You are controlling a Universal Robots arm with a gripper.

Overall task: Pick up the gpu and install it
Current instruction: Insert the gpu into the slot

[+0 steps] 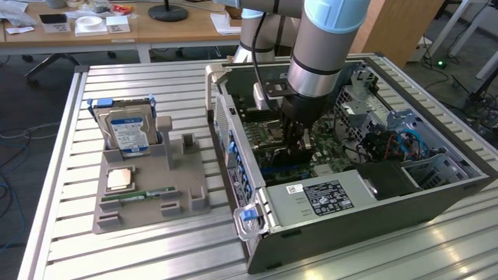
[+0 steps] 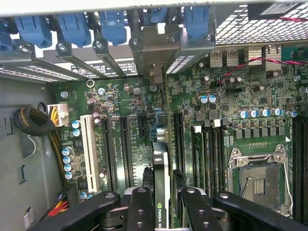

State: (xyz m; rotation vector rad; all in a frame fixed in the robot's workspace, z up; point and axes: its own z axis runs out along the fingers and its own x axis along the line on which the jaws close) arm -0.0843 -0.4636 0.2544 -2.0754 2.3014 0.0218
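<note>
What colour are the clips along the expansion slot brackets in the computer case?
Blue clips, clearest in the wrist view.

The thin flat dark expansion card (image 2: 162,183) with a black cooler face stands on edge, seen edge-on over the green motherboard (image 2: 231,96) inside the open computer case (image 1: 374,216), its narrow metal end bracket (image 2: 155,48) against the case's rear slot wall.
</note>
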